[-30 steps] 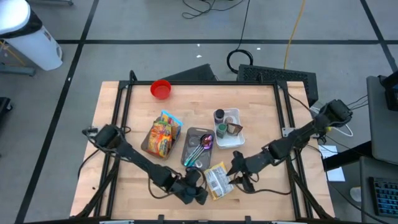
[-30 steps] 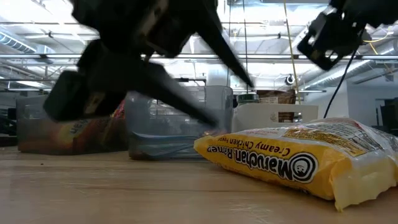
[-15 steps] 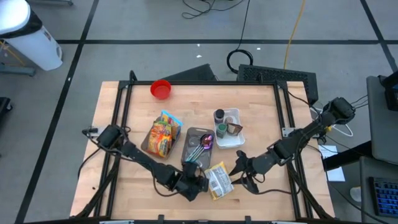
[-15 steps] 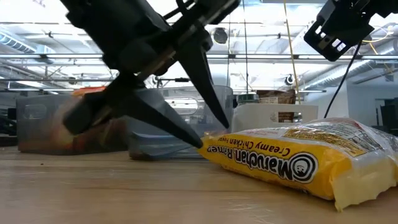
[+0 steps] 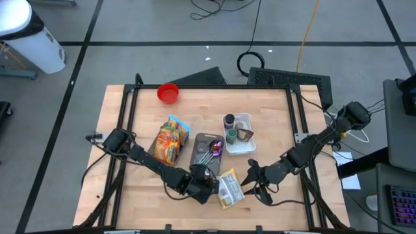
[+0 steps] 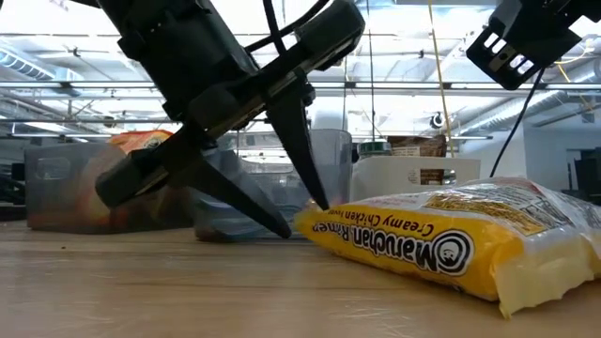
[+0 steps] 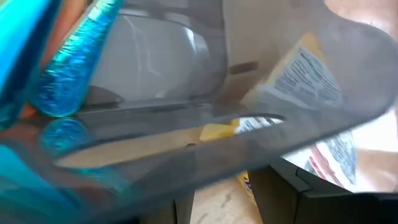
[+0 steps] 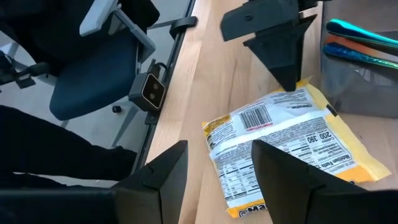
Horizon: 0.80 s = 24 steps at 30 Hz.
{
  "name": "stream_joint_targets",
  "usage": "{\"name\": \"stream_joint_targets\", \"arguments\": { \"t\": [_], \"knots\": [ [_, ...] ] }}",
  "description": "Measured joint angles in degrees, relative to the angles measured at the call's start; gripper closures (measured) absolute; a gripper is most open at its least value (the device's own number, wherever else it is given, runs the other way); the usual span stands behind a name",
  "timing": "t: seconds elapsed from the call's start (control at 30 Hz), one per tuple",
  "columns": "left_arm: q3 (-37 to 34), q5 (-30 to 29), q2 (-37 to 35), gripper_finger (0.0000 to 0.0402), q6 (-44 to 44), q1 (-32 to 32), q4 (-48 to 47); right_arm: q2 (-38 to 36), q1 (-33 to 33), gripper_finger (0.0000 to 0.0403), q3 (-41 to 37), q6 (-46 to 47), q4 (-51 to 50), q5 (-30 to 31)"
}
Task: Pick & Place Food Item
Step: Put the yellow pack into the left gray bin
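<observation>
A yellow ramen packet (image 5: 229, 188) (image 6: 441, 249) lies flat on the wooden table near its front edge, barcode side up in the right wrist view (image 8: 280, 149). My left gripper (image 5: 208, 186) (image 6: 302, 221) is open and tipped down at the packet's end next to a grey bin (image 5: 195, 146) of coloured utensils. One finger is by the packet's end and the other is on the table side of it. My right gripper (image 5: 249, 183) (image 8: 217, 149) hangs open above the packet's other side, clear of it. My left gripper has one fingertip (image 6: 322, 204) standing right at the packet's end (image 6: 315, 221) beside the grey bin, slanting down from above. I cannot tell whether it touches the packet. The packet lies flat on the table.
The grey bin's wall (image 7: 186, 68) fills much of the left wrist view, close in front. A clear tub with a snack bag (image 5: 170, 142), a white tub with jars (image 5: 239, 133) and a red bowl (image 5: 168, 93) stand farther back. The table's front edge is close.
My left gripper has moved toward the far edge and the packet's end, sinking a little, rolling and tipping its fingers steeper. Its gap looks unchanged. The packet has stayed where it was.
</observation>
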Motion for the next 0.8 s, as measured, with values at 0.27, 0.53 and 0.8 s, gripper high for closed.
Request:
{"name": "stream_joint_targets", "arguments": {
  "t": [0.27, 0.53, 0.8],
  "knots": [
    [0.0, -0.9, 0.4, 0.0254, -0.8, 1.4, -0.3, 0.0, 0.0, 0.0232, 0.0, -0.7, 0.0, 0.2],
    [0.0, 0.4, 0.5, 0.0254, 2.9, 3.1, 1.7, 0.0, 0.0, 0.0232, 0.0, -1.8, 0.0, 0.3],
    [0.0, 2.2, 0.5, 0.0318, 4.5, 3.2, 2.0, 0.0, -0.2, 0.0232, 0.0, -2.3, -0.1, 1.5]
  ]
}}
